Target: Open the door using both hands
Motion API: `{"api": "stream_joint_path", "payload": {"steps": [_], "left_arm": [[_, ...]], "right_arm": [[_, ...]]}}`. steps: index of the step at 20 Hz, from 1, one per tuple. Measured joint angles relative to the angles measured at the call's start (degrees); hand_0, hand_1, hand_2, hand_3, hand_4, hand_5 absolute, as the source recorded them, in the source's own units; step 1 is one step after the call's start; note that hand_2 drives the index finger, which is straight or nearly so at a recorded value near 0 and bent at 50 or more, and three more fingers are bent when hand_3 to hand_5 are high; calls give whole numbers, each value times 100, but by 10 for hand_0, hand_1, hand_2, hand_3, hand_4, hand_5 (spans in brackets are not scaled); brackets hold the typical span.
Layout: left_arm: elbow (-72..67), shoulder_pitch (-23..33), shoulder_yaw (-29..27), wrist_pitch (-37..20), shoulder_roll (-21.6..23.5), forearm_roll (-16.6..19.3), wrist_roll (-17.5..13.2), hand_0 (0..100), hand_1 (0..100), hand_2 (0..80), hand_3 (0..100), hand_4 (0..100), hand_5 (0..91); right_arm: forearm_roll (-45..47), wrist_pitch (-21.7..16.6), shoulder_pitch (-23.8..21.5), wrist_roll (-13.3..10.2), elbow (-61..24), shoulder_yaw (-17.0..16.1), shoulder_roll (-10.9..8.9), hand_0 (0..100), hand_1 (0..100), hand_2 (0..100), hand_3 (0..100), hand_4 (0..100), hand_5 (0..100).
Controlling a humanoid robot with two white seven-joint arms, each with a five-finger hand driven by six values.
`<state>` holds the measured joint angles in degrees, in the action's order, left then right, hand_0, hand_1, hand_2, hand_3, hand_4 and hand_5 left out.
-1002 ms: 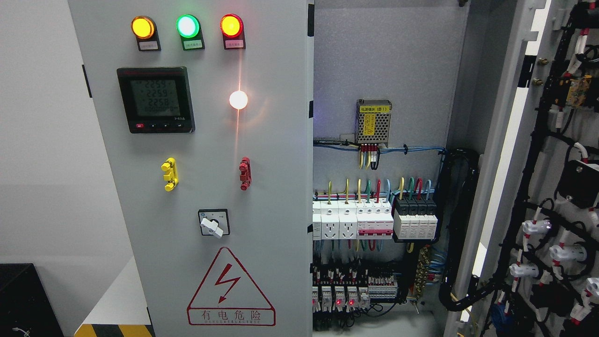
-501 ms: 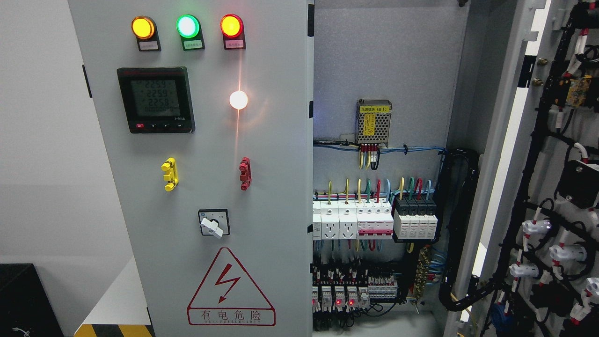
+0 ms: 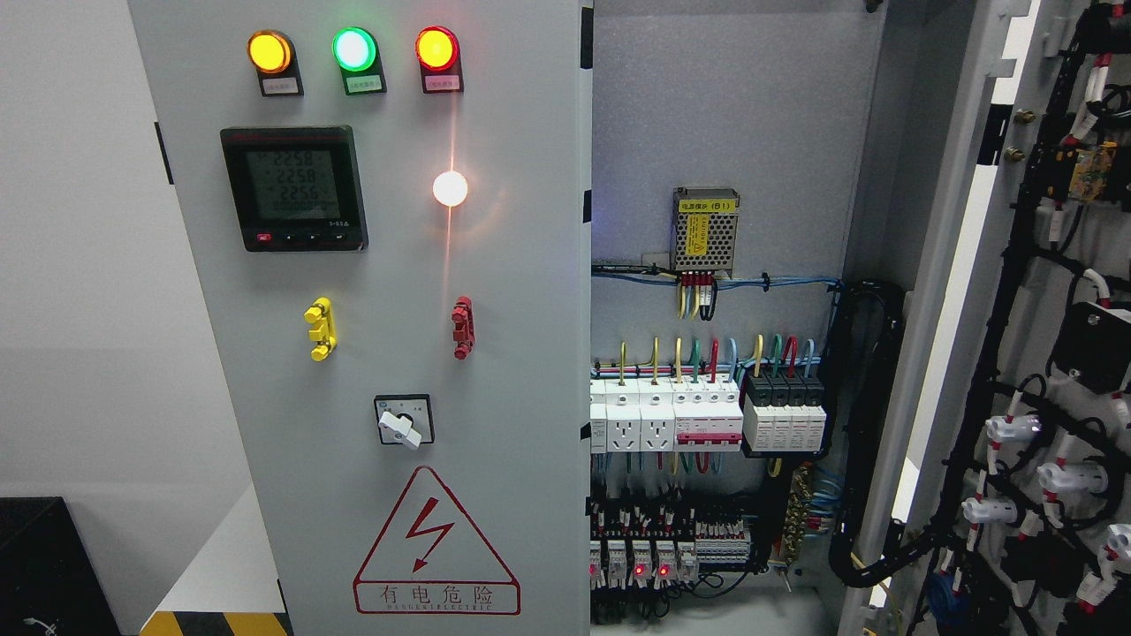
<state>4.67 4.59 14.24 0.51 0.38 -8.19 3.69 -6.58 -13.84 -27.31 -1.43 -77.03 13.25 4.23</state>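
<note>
- Facing a tall grey electrical cabinet [image 3: 724, 106], filling most of the head view.
- Standing closed on the left half: the left door [image 3: 504, 353], its long axis running vertical, its free edge lying at the middle of the picture.
- Swinging already wide on the right: the right door [image 3: 963, 265], showing its inner side with black wiring harness [image 3: 998, 424] at the picture's right edge.
- Showing no hand and no arm anywhere, so not possible to tell how far any fingers are opening, or which arm is lying nearer to the left door.
- Probably needing a pull at that middle edge, where no clear handle is showing.
- Sitting on the left door face: a black meter [image 3: 294, 188], three indicator lamps [image 3: 354, 49], a rotary switch [image 3: 404, 420], a danger triangle [image 3: 436, 548].
- Lying just beside that edge, inside: white breakers [image 3: 664, 415] and a small power supply [image 3: 704, 230], with coloured wires close to any reaching fingers.
</note>
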Motion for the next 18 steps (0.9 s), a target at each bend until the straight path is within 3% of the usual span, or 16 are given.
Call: {"api": "stream_joint_path", "payload": {"steps": [3, 6, 18], "left_arm": [[-1, 0, -158, 12, -9, 96, 0, 0, 0, 0, 0, 0, 0], [-3, 1, -277, 33, -16, 151, 0, 0, 0, 0, 0, 0, 0], [-14, 6, -521, 48, -74, 187, 66, 0, 0, 0, 0, 0, 0]], "right_arm": [[2, -494, -23, -17, -508, 128, -14, 191, 0, 0, 0, 0, 0], [4, -699, 5, -32, -1000, 230, -15, 191, 0, 0, 0, 0, 0], [18, -791, 807, -89, -2379, 427, -1, 191, 0, 0, 0, 0, 0]]}}
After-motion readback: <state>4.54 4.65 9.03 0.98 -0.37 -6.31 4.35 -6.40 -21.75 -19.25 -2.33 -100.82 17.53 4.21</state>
